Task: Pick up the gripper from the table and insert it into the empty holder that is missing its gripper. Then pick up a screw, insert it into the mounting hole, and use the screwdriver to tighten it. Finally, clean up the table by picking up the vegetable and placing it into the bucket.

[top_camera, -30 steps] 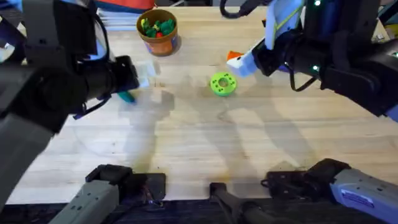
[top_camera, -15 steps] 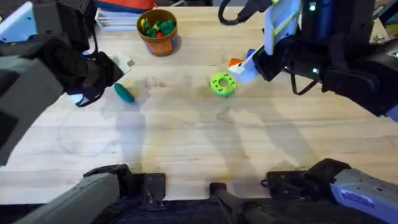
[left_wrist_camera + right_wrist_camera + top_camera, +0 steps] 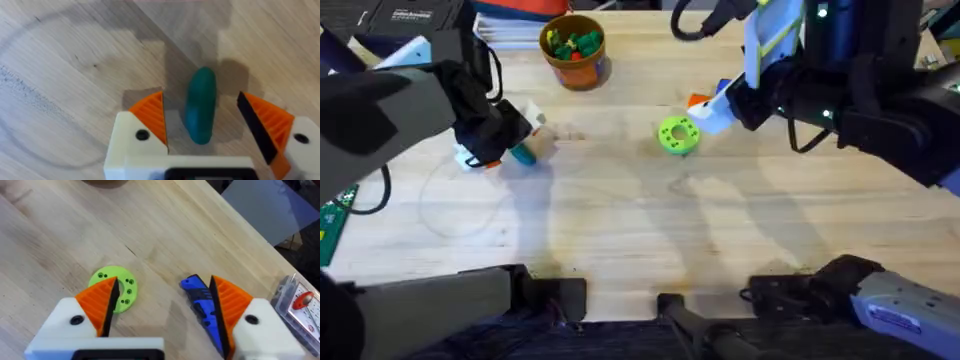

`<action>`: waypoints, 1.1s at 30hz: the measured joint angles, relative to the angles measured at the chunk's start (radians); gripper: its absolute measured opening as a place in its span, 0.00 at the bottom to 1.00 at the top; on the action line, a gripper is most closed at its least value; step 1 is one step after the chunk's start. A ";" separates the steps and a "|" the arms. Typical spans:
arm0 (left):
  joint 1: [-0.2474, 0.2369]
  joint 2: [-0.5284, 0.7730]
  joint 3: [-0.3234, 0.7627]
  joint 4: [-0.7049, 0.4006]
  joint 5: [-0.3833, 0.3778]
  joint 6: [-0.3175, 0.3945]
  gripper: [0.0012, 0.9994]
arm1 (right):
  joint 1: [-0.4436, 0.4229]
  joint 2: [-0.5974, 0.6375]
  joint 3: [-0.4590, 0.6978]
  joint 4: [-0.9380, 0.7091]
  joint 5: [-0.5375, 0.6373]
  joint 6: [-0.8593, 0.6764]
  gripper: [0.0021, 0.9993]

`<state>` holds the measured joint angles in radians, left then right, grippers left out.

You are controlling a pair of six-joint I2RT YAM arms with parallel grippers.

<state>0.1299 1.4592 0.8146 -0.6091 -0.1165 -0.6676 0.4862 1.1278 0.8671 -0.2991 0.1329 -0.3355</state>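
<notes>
Your left gripper (image 3: pixel 202 125) hangs released, its orange pads either side of the one dark green smooth pod (image 3: pixel 201 106) on the wooden table (image 3: pixel 640 230), not touching. Your right gripper (image 3: pixel 162 300) is spread wide; its pad hides part of the single blue flat utility knife. One tan bucket (image 3: pixel 574 50) sits far back.

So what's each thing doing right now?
Left gripper: jaws open around the vegetable.
Vegetable: lying flat on the table, not gripped.
Right gripper: jaws open, holding nothing.
Utility knife: lying on the table beside one orange pad.
Bucket: upright, toy pieces inside.
Green disc: lying flat.
</notes>
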 joint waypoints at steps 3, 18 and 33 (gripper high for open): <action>0.000 0.025 0.000 -0.010 0.000 -0.003 0.78 | 0.000 0.006 0.000 0.005 0.000 0.000 0.99; 0.000 0.042 0.146 -0.079 0.052 0.049 0.02 | 0.000 0.056 0.000 0.143 0.000 0.000 0.99; -0.128 0.072 0.385 0.217 0.265 0.066 0.02 | 0.000 0.056 0.000 0.159 0.000 0.000 0.99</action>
<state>0.0019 1.5312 1.1995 -0.3926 0.1482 -0.6014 0.4862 1.1843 0.8673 -0.1398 0.1333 -0.3356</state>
